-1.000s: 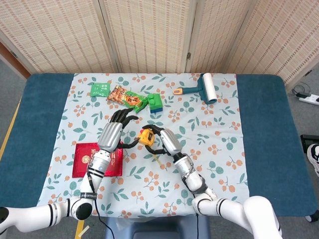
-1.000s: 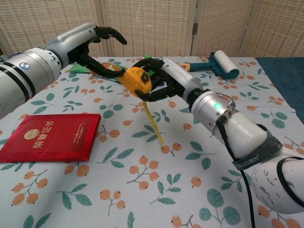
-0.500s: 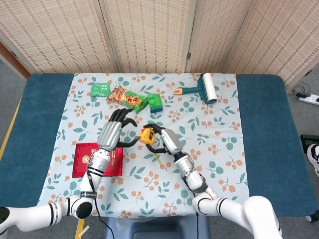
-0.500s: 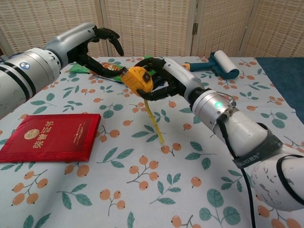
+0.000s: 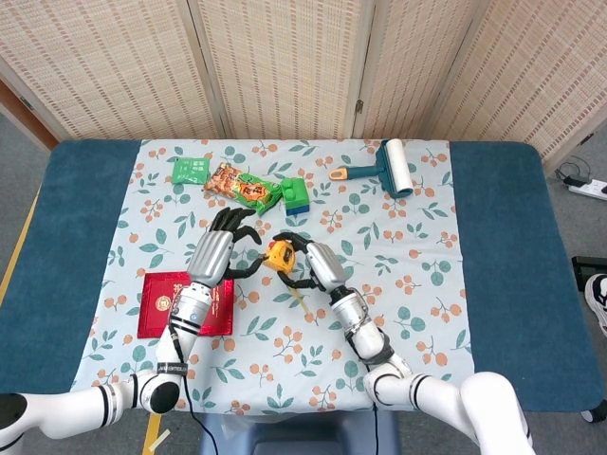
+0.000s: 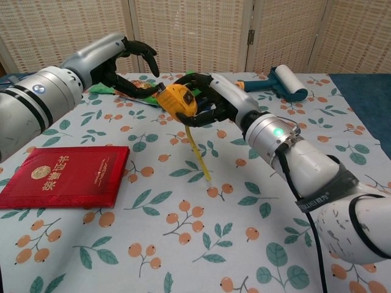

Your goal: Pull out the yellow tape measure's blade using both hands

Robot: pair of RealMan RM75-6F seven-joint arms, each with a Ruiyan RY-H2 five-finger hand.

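My right hand (image 5: pixel 309 263) (image 6: pixel 215 97) grips the yellow tape measure (image 5: pixel 278 256) (image 6: pixel 177 101) and holds it a little above the floral cloth at mid-table. A yellow strap (image 5: pixel 300 300) (image 6: pixel 198 151) hangs from the case, its tip down by the cloth. My left hand (image 5: pixel 228 243) (image 6: pixel 125 60) hovers just left of the case with its fingers spread and arched over it. One fingertip reaches the case's left side; whether it touches is unclear. The left hand holds nothing.
A red booklet (image 5: pixel 185 303) (image 6: pixel 61 175) lies under my left forearm. Behind the hands are snack packets (image 5: pixel 242 188), a green packet (image 5: pixel 192 171) and a green-and-blue block (image 5: pixel 296 197). A teal lint roller (image 5: pixel 394 168) (image 6: pixel 284 82) lies at the back right.
My right hand has held the tape measure almost still. The left hand's fingers have curled downward, closer to the case. The strap hangs much as before.
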